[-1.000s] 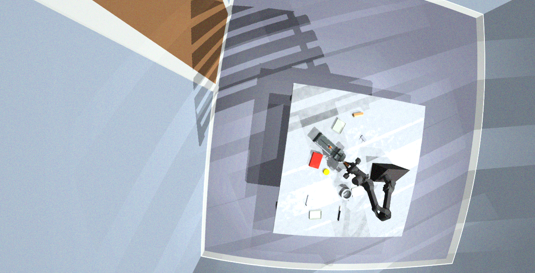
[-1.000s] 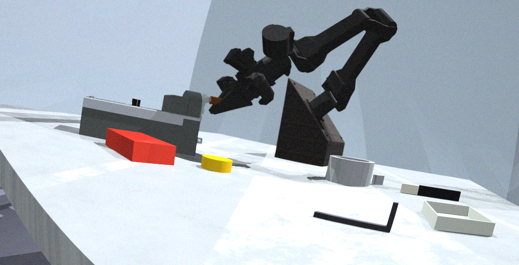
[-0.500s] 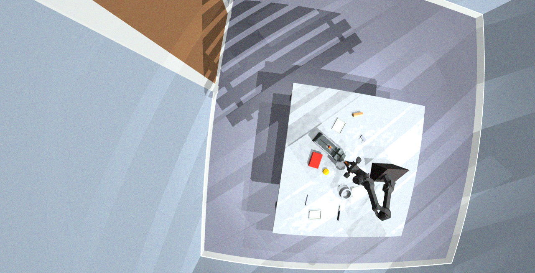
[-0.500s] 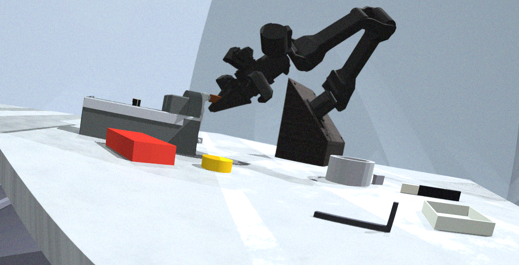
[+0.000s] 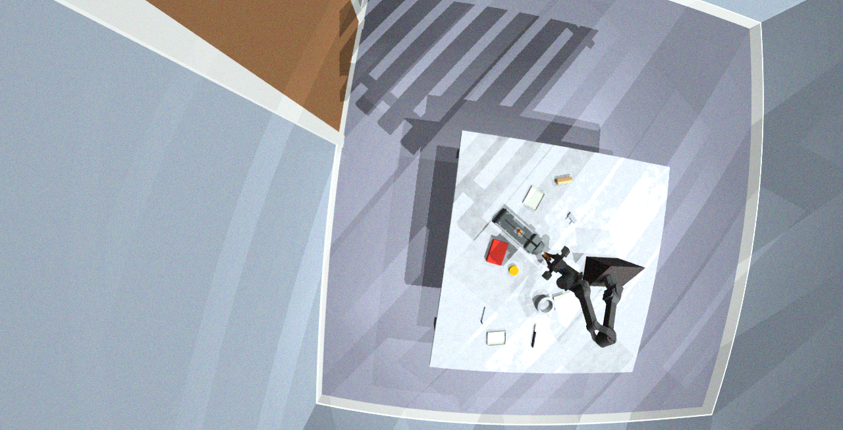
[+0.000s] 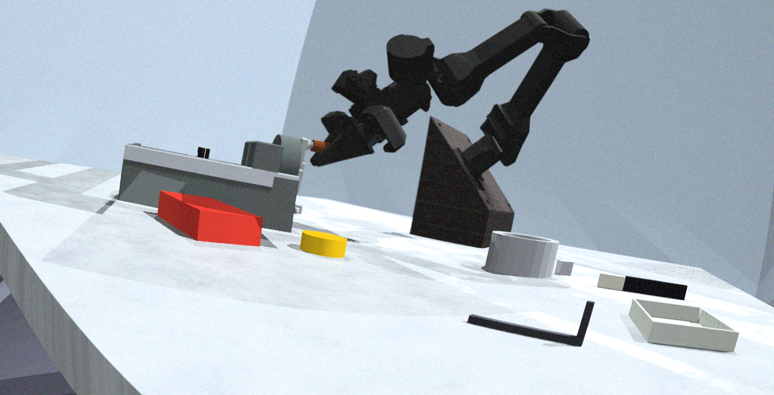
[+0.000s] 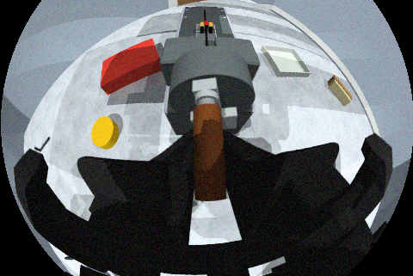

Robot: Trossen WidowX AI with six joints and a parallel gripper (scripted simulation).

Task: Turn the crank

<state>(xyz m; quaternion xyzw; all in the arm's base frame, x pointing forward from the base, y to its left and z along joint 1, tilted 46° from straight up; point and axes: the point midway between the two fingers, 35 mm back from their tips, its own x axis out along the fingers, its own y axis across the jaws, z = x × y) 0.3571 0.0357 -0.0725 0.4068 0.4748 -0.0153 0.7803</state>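
The grey machine (image 5: 508,224) (image 6: 205,187) (image 7: 206,63) has its crank at the end facing my arm. My gripper (image 5: 547,257) (image 6: 320,153) (image 7: 206,134) is shut on the crank's brown handle (image 7: 208,160), which also shows in the exterior view (image 6: 318,146). In the wrist view, the handle points towards me, high on the round hub. The red pointer (image 7: 206,22) stands between the two brass marks, the left one (image 7: 202,25) and the right one (image 7: 211,25). It looks close to level with them, its top slightly higher in the picture. The exact offset cannot be told. The fingers partly hide the handle.
A red block (image 5: 497,251) (image 6: 227,224) (image 7: 131,67) and yellow disc (image 5: 513,270) (image 6: 323,244) (image 7: 104,132) lie beside the machine. A grey ring-shaped cup (image 6: 520,254), black L-shaped bar (image 6: 525,330) and pale tray (image 6: 690,338) stand farther off. Another pale tray (image 7: 272,64) is opposite the red block.
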